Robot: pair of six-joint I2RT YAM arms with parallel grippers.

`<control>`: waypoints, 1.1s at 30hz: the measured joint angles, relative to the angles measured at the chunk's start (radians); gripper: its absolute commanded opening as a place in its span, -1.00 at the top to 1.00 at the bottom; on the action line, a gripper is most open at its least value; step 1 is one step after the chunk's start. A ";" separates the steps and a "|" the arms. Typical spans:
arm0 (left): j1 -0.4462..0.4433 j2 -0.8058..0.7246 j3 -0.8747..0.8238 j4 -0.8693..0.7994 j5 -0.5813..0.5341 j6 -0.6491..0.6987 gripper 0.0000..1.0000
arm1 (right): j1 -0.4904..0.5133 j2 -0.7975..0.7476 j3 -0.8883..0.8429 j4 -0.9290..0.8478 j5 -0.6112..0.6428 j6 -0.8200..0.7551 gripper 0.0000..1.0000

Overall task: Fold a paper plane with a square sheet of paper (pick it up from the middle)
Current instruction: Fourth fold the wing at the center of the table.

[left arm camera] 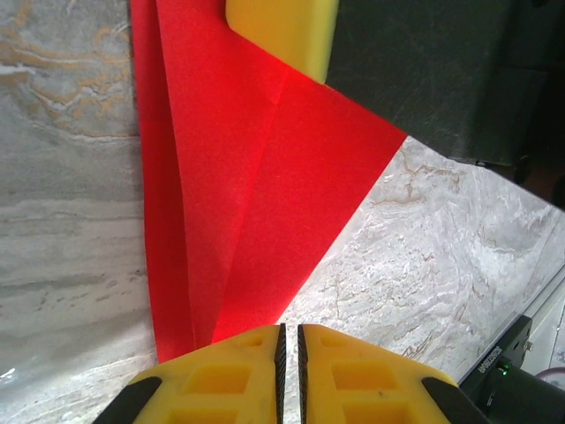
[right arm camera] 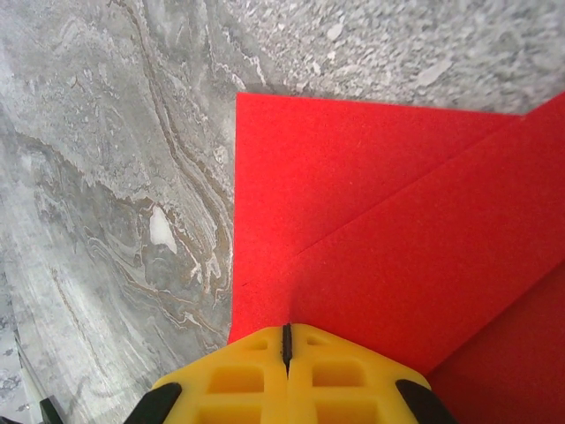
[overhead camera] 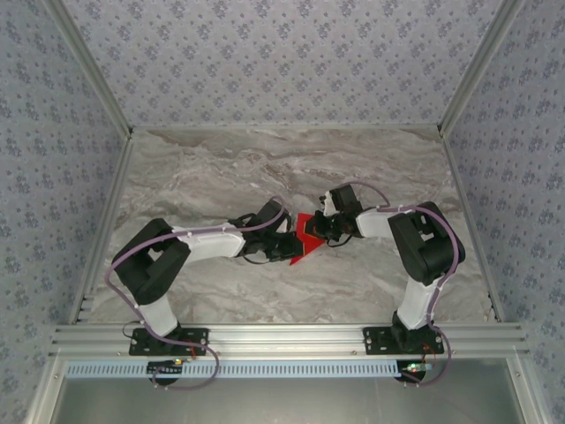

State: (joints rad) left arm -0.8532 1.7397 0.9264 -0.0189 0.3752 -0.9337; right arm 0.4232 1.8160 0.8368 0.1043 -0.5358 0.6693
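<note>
The square sheet of paper (overhead camera: 305, 237) is bright red and folded into layered flaps with a pointed corner, lying mid-table between both arms. In the left wrist view the paper (left arm camera: 256, 177) stretches away from my left gripper (left arm camera: 290, 327), whose jaws stand a narrow slit apart with only marble showing between them; the paper's near edge lies just left of the slit. My right gripper (right arm camera: 287, 325) is shut, its tips meeting on a crease of the paper (right arm camera: 380, 203). The right gripper's yellow fingers (left arm camera: 281, 35) sit on the paper's far end.
A grey marble tabletop (overhead camera: 212, 168) lies under everything, walled by patterned panels on three sides. An aluminium rail (overhead camera: 291, 337) with both arm bases runs along the near edge. The right arm's dark body (left arm camera: 441, 79) looms just beyond the paper.
</note>
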 measured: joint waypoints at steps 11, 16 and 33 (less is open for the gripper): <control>0.000 0.024 -0.037 0.027 0.012 -0.035 0.70 | -0.005 -0.002 -0.016 0.028 -0.022 -0.007 0.93; -0.002 0.024 -0.045 0.049 0.026 -0.037 0.70 | -0.006 -0.020 -0.040 0.039 -0.030 -0.008 0.92; -0.005 0.027 -0.053 0.124 0.045 -0.060 0.71 | -0.006 -0.045 -0.070 0.034 -0.040 -0.007 0.89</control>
State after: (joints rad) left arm -0.8577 1.7668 0.8730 0.1055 0.4202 -0.9939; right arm 0.4175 1.7706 0.7670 0.1387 -0.5758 0.6621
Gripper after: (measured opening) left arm 0.147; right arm 0.066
